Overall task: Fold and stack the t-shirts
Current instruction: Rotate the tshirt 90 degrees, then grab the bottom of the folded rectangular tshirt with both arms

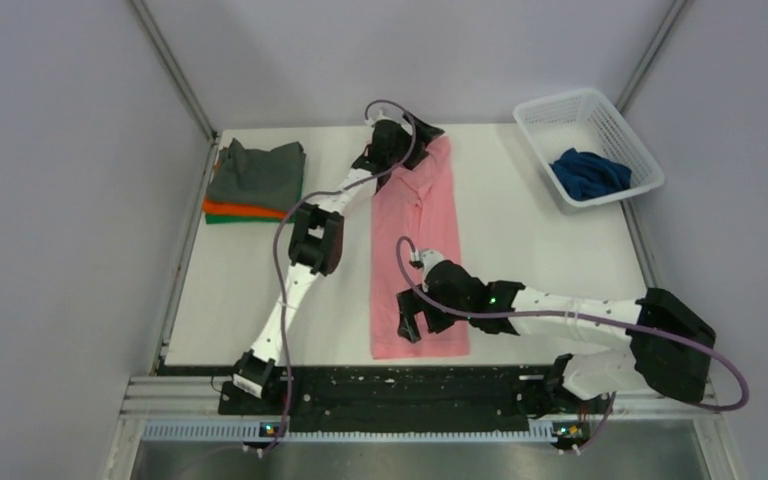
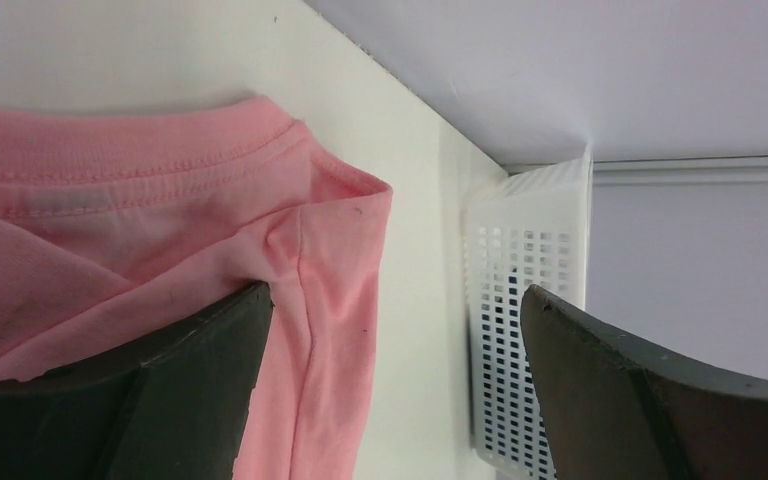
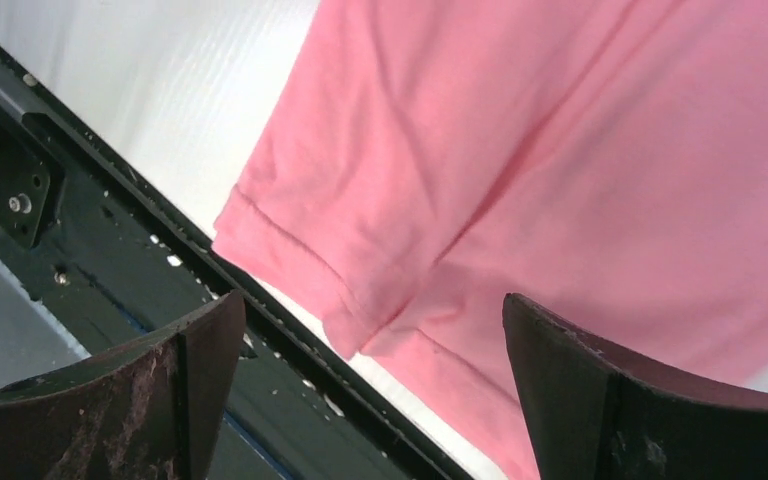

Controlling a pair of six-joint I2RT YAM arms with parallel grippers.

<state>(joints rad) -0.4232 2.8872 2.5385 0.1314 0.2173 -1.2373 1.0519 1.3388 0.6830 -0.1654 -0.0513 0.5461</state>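
The pink t-shirt (image 1: 420, 260) lies flat at mid-table, folded lengthwise into a long narrow strip, with its ribbed collar at the far end and its stitched hem at the near table edge. The left gripper (image 1: 392, 150) is over the collar corner and the right gripper (image 1: 412, 325) over the hem corner. Both have their jaws spread apart and hold nothing.

Open table (image 1: 530, 240) between pink shirt (image 1: 435, 225) and basket (image 1: 540, 150); folded stack (image 1: 257, 178) blocks far-left corner.

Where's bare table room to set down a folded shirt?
Widest bare patch: between the pink t-shirt and the basket. A second lies near-left, below the folded stack, though the left arm crosses it. Far corners are crowded.
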